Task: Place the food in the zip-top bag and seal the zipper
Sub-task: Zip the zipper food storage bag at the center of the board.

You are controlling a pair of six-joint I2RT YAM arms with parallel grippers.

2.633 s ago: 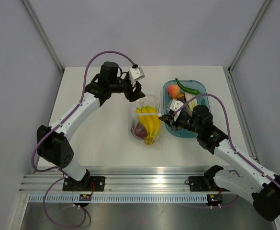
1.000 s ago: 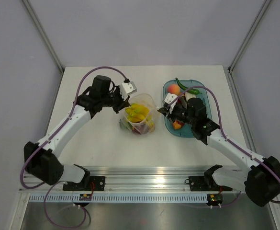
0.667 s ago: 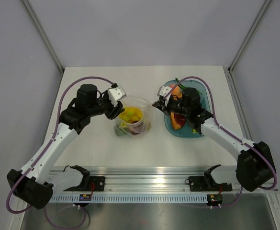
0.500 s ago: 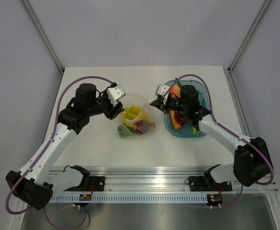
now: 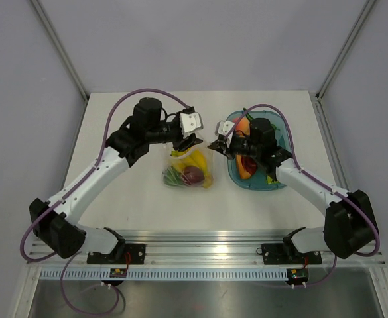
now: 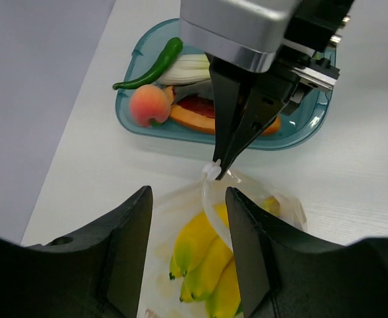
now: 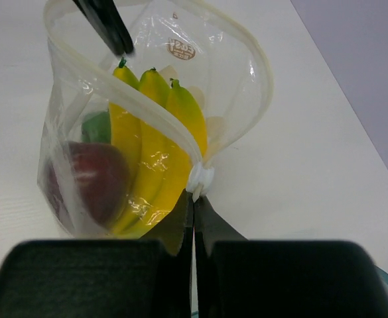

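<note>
The clear zip-top bag [image 5: 188, 171] lies between both grippers with the yellow banana bunch [image 7: 154, 146], the dark red apple [image 7: 91, 179] and a green fruit [image 7: 97, 126] inside. Its mouth gapes, the zipper [image 7: 134, 99] curving round it. My right gripper [image 7: 194, 195] is shut on the zipper's white end piece at the bag's right corner [image 5: 213, 146]. My left gripper [image 6: 188, 199] is open above the bag's mouth [image 5: 184, 142], the bananas [image 6: 200, 252] below its fingers. Neither left finger [image 7: 104, 26] touches the far rim.
The teal oval tray [image 5: 276, 126] sits right of the bag under my right arm. It holds a peach [image 6: 147, 105], a green chili [image 6: 150, 63], an orange slice [image 6: 194, 119] and a pale vegetable. The table's back edge is beyond it.
My left gripper has moved right, from the bag's left rim to over its mouth. The bag has sunk and narrowed. My right gripper has kept its grip in place.
</note>
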